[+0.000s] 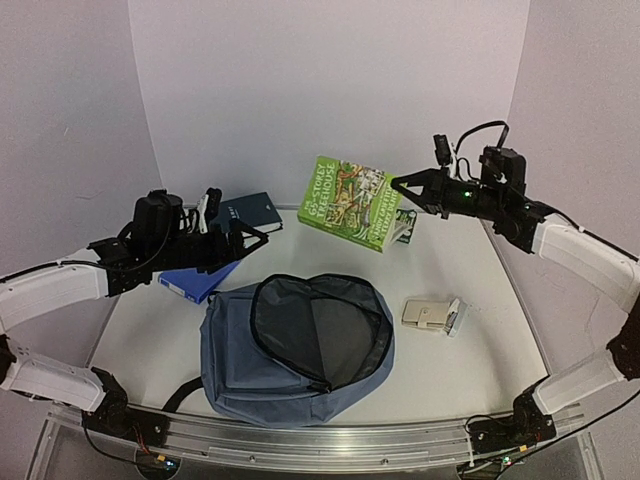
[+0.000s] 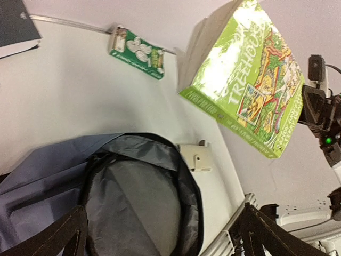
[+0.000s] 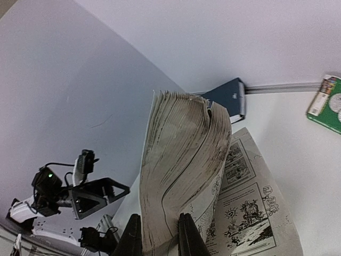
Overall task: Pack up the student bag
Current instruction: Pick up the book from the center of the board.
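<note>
The student bag [image 1: 296,352] is a slate-blue backpack lying flat at the table's front centre, its main zipper undone and the grey lining [image 2: 133,202] showing. My left gripper [image 1: 258,236] hangs open above the bag's far left corner, nothing between its fingers [image 2: 56,237]. Held in the air above the table's back is a green paperback, the Treehouse book [image 1: 349,201], with my right gripper [image 1: 398,186] shut on its edge. In the right wrist view the fingers [image 3: 189,237] pinch the thick page block [image 3: 181,160], and one comic page [image 3: 250,213] hangs loose.
A dark navy book [image 1: 250,212] lies at the back left, a bright-blue book [image 1: 193,284] under my left arm. A small green card pack [image 1: 405,225] sits near the back wall, and a beige box [image 1: 432,315] lies right of the bag.
</note>
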### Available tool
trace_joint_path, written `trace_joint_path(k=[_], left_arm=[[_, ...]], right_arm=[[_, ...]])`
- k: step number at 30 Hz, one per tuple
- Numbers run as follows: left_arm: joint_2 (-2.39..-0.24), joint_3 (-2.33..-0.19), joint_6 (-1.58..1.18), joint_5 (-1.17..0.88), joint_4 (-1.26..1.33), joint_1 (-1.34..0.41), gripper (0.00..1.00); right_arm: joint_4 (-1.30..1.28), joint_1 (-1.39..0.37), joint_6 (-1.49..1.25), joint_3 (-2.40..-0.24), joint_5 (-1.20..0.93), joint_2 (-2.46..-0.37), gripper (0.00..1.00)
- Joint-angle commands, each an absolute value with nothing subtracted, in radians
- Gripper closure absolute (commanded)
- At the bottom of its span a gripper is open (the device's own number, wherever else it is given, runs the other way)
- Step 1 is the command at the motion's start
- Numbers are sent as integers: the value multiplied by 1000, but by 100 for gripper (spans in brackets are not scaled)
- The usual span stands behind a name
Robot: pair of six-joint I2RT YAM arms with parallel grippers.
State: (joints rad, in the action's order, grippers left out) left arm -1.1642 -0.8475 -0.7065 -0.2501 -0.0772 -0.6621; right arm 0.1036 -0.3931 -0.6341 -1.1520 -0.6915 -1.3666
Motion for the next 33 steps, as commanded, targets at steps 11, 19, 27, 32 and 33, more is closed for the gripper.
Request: trace_joint_path(k=[11, 19, 27, 32, 33], left_arm=[[-1202, -875, -827, -542, 328, -661, 0], [-1228, -882, -878, -606, 343, -661, 0], [-1232, -861, -958, -705, 468, -661, 12], [-1201, -825, -994, -651, 490, -655, 43], [-1193, -813, -1005, -639, 499, -651, 50]], right_arm=[[291, -595, -759, -1260, -876, -1325, 100], [431, -607, -851, -1221, -943, -1310, 100], [431, -608, -845, -1192, -975, -1318, 100], [422, -606, -831, -1153, -970, -1308, 100], [421, -606, -828, -1141, -960, -1307, 100]])
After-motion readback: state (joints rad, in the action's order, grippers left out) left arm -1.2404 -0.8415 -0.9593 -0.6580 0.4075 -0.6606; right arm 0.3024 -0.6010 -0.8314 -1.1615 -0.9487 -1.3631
